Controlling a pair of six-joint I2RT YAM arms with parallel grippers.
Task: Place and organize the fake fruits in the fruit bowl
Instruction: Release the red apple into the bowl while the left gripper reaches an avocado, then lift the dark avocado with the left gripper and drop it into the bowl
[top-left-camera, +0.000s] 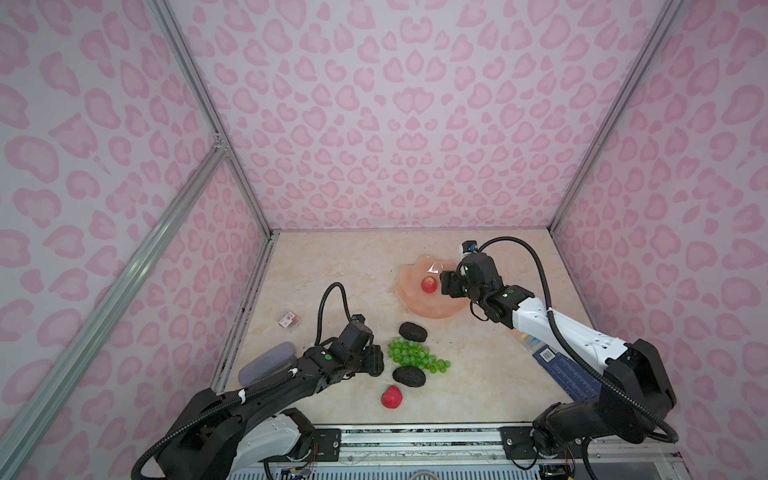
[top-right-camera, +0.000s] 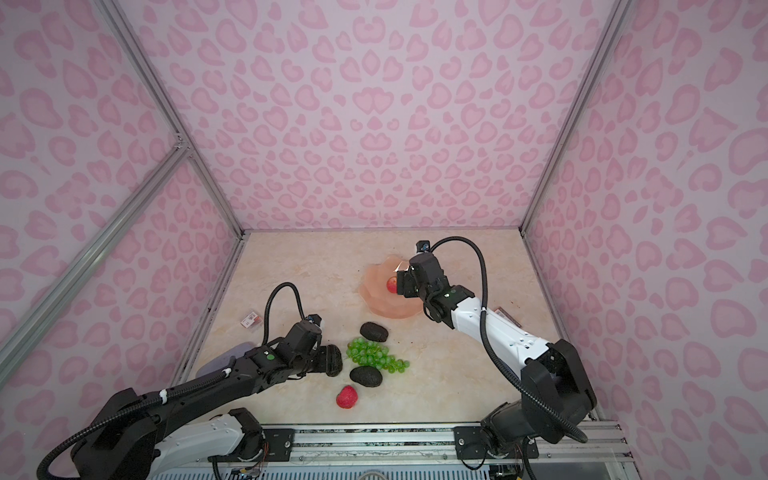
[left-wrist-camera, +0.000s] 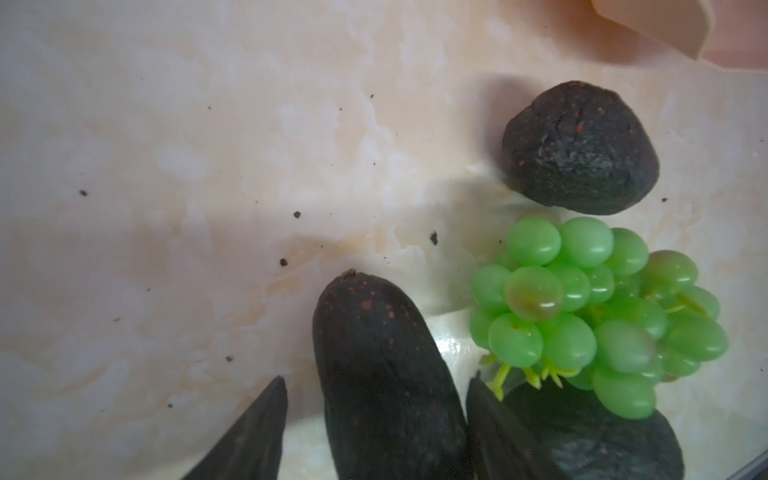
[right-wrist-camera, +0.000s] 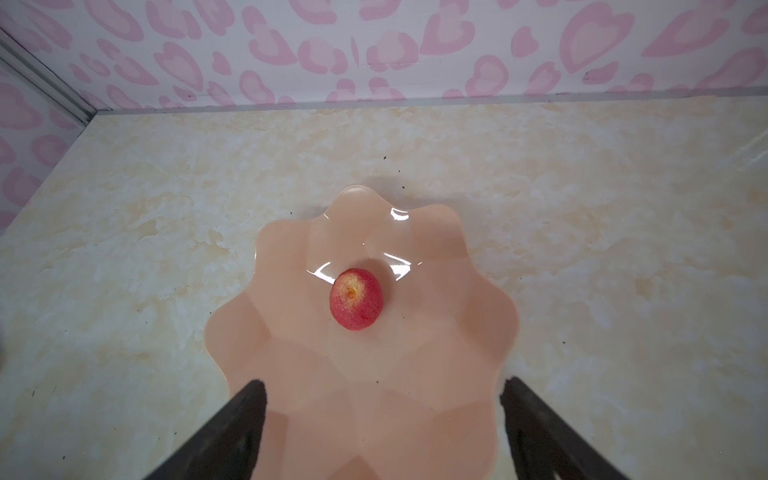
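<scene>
In both top views the shallow translucent peach-pink scalloped fruit bowl (top-left-camera: 415, 309) sits right of centre on the marbled worktop (top-left-camera: 478, 374), with a small round red-yellow fruit (top-left-camera: 429, 285) inside.

Left wrist view: the left end effector (left-wrist-camera: 378, 377) straddles a dark rough-skinned avocado-like oval (left-wrist-camera: 374, 332). One finger (left-wrist-camera: 490, 424) touches it and the other is just clear; whether it grips cannot be told.

Right wrist view: the right end effector (right-wrist-camera: 383, 381) hangs wide open and empty over the bowl.

Nothing legible found in any view.
- Small red-white packet (top-left-camera: 289, 321), near left edge of surface (top-left-camera: 478, 374): printed face, marks too small to read.
- Dark blue flat box (top-left-camera: 562, 368), right side of surface: white barcode label (top-left-camera: 549, 354) and rows of white lettering, all illegible.
</scene>
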